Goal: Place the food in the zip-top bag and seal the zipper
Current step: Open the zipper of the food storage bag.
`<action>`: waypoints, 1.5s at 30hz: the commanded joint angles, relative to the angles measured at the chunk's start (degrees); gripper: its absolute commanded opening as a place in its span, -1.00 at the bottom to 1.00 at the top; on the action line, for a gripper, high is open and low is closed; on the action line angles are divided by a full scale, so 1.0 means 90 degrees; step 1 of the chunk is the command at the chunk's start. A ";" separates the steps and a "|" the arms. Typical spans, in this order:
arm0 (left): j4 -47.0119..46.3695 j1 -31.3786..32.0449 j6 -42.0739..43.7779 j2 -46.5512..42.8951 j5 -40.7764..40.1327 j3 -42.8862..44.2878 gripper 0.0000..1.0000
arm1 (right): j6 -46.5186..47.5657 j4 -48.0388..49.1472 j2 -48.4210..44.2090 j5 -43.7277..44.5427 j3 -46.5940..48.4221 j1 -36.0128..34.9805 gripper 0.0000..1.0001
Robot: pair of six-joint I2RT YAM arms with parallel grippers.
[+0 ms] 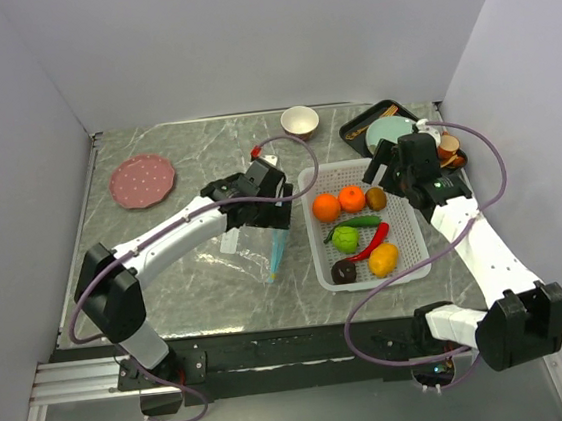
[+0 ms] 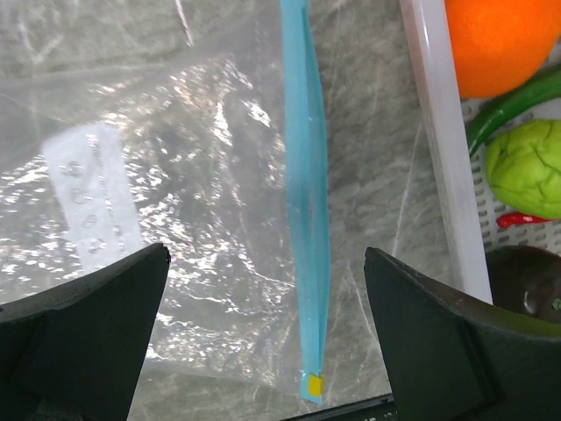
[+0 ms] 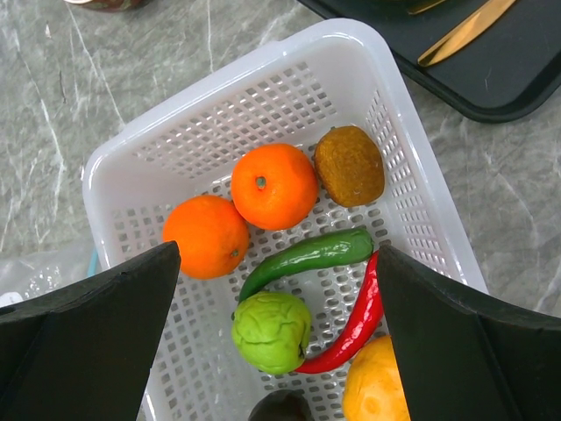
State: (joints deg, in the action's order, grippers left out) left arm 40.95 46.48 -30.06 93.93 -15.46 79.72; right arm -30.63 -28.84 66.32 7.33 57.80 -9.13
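The clear zip-top bag [image 1: 247,242] lies flat on the marble table, left of the white basket [image 1: 417,257]. Its teal zipper [image 2: 307,202] runs along the edge facing the basket, and its white label [image 2: 92,197] faces up. My left gripper [image 2: 266,289] is open and empty above the bag, its jaws astride the zipper; it also shows in the top view [image 1: 263,204]. My right gripper [image 3: 279,298] is open and empty above the basket. The food lies in the basket: two oranges [image 3: 205,235] [image 3: 274,185], kiwi [image 3: 349,165], green chili [image 3: 307,257], green round fruit [image 3: 271,331], red chili [image 3: 355,329], yellow-orange fruit [image 3: 377,395], dark round fruit [image 3: 282,408].
A tan bowl [image 1: 300,121] stands at the back centre. A pink plate [image 1: 142,180] lies at the back left. A black tray [image 1: 358,127] with a teal plate [image 1: 391,134] and gold cutlery [image 3: 460,33] sits behind the basket, at the back right.
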 commanded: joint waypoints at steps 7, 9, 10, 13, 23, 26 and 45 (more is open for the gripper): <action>-0.0419 0.0353 -0.0458 0.0149 0.0137 -0.0342 0.86 | -0.0092 -0.0008 0.0277 -0.0092 0.0306 0.0028 1.00; -0.0448 0.0363 -0.0595 0.0198 0.0068 -0.0381 0.78 | -0.0083 -0.0008 0.0326 -0.0112 0.0335 0.0027 1.00; -0.0448 0.0353 -0.0643 0.0246 0.0000 -0.0411 0.70 | -0.0083 -0.0008 0.0345 -0.0112 0.0365 0.0028 1.00; -0.0409 0.0363 -0.0761 0.0373 -0.0137 -0.0401 0.54 | -0.0063 -0.0028 0.0414 -0.0121 0.0423 0.0028 1.00; -0.0370 0.0363 -0.1025 0.0569 -0.0615 -0.0401 -0.01 | -0.0083 -0.0057 0.0570 -0.0209 0.0531 0.0037 1.00; -0.0351 0.0373 -0.1035 0.0540 -0.0703 -0.0391 -0.17 | -0.0112 -0.0018 0.0580 -0.0239 0.0492 0.0037 1.00; -0.0419 0.0373 -0.1259 -0.0191 -0.0997 -0.0557 -0.99 | -0.1127 0.1359 0.0589 -0.2543 -0.0202 -0.0226 0.91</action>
State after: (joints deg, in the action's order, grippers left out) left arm 38.02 49.58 -39.07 98.50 -22.59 75.20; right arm -37.50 -21.80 71.50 -10.81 55.90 -9.52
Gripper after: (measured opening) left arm 0.021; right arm 0.964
